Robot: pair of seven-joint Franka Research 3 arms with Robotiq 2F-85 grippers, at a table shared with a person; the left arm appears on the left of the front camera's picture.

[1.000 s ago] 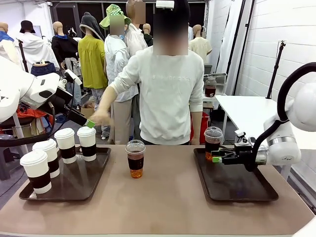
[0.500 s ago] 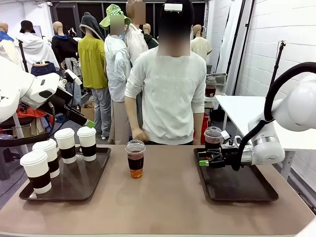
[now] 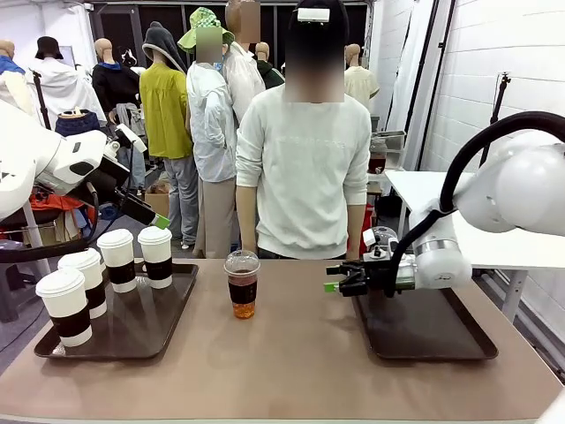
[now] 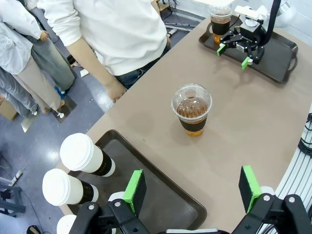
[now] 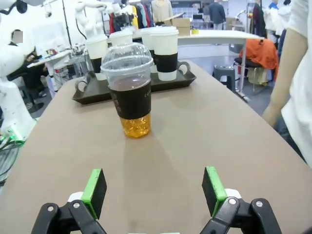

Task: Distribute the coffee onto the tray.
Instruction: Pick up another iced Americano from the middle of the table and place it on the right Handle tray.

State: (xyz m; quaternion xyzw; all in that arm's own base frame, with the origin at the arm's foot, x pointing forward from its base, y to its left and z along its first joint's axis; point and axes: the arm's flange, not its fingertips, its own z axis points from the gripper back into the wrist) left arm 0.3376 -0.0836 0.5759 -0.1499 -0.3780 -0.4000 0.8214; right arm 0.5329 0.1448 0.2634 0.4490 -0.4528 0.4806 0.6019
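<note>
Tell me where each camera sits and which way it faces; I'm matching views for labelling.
Front view: fixed on the robot's side, facing across the table at the person; left gripper and right gripper reach in.
Left wrist view: high above the left tray, looking down; open left gripper at the bottom edge.
Right wrist view: low over the table, facing the left tray; open right gripper at the bottom.
Shared: the dome-lidded cup mid-table shows in all three.

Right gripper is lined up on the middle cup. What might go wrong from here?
The open right gripper could clip the lone dome-lidded cup with one finger and tip it. Its wrist sits close to the second cup on the right tray and may knock it. The person's hand hangs nearby.
</note>
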